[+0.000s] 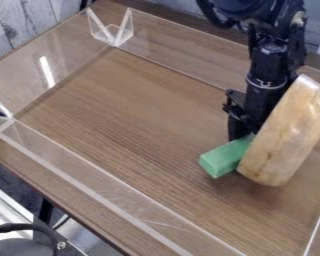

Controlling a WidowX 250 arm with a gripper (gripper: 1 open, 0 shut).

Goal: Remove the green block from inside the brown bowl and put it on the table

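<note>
Where the arm comes straight down at right of the single cam view, its fingers (240, 128) have their tips hidden behind the brown bowl (286, 132), so what they pinch can't be told. Bowl is tipped up on edge. Green block (227, 158) pokes out from under the bowl's lower left rim, held above the surface (123, 120), touching the bowl.
</note>
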